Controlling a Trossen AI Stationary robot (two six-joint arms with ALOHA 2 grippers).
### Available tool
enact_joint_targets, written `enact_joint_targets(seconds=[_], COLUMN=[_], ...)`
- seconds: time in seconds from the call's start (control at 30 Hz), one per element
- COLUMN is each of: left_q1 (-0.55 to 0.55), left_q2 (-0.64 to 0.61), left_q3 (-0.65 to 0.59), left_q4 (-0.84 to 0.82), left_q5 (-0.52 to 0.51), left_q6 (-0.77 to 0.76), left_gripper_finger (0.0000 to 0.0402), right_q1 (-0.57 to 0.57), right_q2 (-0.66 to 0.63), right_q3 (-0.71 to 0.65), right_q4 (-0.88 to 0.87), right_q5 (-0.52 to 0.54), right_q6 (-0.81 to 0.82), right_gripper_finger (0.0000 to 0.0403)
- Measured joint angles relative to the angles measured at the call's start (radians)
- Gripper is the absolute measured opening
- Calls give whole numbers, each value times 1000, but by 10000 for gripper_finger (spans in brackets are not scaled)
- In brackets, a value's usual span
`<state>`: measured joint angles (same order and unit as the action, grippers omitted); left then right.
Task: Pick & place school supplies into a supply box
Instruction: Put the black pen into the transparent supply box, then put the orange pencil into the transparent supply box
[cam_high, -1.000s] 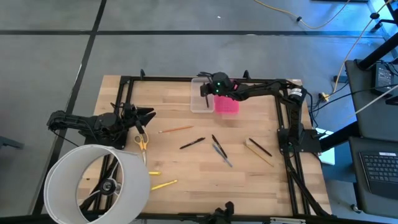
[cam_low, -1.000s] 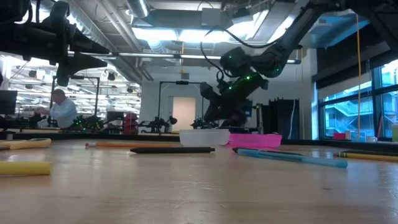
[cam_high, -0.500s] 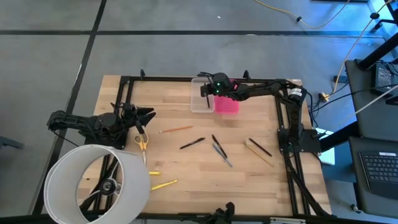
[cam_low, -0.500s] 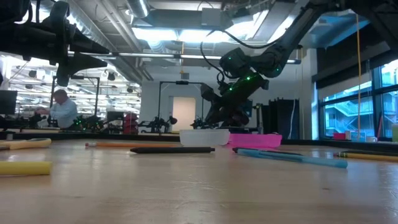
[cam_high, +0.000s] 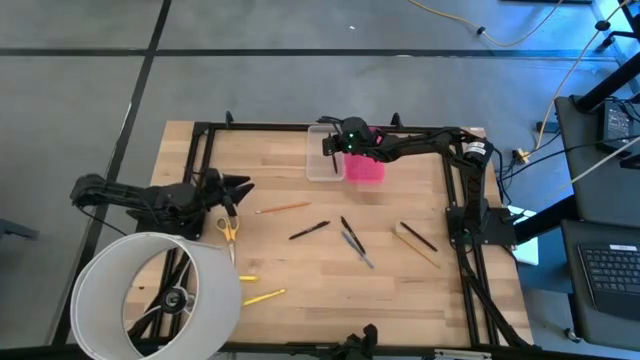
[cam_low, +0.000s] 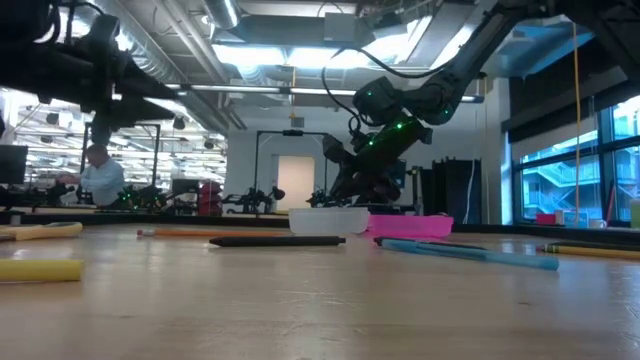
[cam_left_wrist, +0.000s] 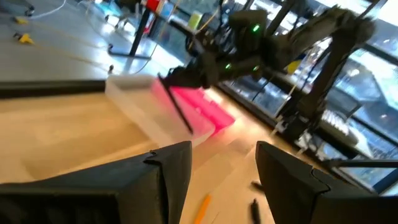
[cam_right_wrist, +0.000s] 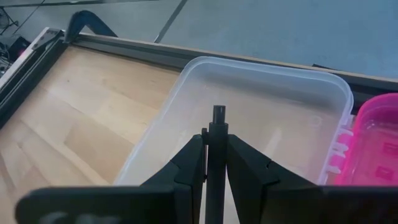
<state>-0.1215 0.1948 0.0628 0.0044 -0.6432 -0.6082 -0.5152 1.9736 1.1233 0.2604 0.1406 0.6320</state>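
1. Over the last second almost nothing has changed on my right side: my right claw (cam_high: 333, 158) hangs over the clear plastic tray of the supply box (cam_high: 322, 166) just as it did, clamped on a slim black pen (cam_right_wrist: 216, 163) that stands between its fingers.
2. The one shift I can see is on my left: that arm has dipped a little lower over the wooden worktop (cam_high: 300, 270). My left claw (cam_high: 238, 186) now waits there with its fingers (cam_left_wrist: 283, 180) spread and nothing between them.
3. I take this to mean the carry is finished and the release is next. The pen is not yet in the box.
4. In the right wrist view the pen's end points down into the open clear tray, with the tray's floor bare beneath it. The bright pink translucent lid (cam_high: 364, 168) lies flat just beside the tray, on the side toward my right arm's base.
5. Letting go here should drop the pen inside, though it is held upright and may tip against a wall.
6. Still out on the worktop, well apart from the box:
   - an orange-brown pencil (cam_high: 282, 208)
   - another black pen (cam_high: 309, 230)
   - a side-by-side black and blue-grey pair of pens (cam_high: 352, 241)
   - a tan wooden ruler (cam_high: 415, 245)
   - yellow-handled scissors (cam_high: 229, 229), near my left claw
   - yellow markers (cam_high: 264, 296) beside the big white hoop (cam_high: 155, 295)
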Motion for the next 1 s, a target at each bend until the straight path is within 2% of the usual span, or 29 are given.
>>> enact_joint_targets(seconds=[0.17, 0.33, 0.57, 0.8, 1.0], left_q1=[0, 0, 0, 0, 4], left_q2=[119, 246, 400, 562, 727], left_q3=[0, 0, 0, 73, 222], left_q4=[29, 136, 266, 215, -45], left_q5=[11, 84, 126, 194, 210], left_q6=[-30, 66, 144, 193, 257], left_gripper_finger=[171, 171, 171, 171, 171], right_q1=[0, 0, 0, 0, 0], right_q2=[0, 0, 0, -8, -65], right_q3=[0, 0, 0, 0, 1], right_q4=[0, 0, 0, 4, -14], right_q5=[0, 0, 0, -3, -107], right_q6=[-36, -38, -34, -93, -196], right_gripper_finger=[71, 97, 128, 128, 128])
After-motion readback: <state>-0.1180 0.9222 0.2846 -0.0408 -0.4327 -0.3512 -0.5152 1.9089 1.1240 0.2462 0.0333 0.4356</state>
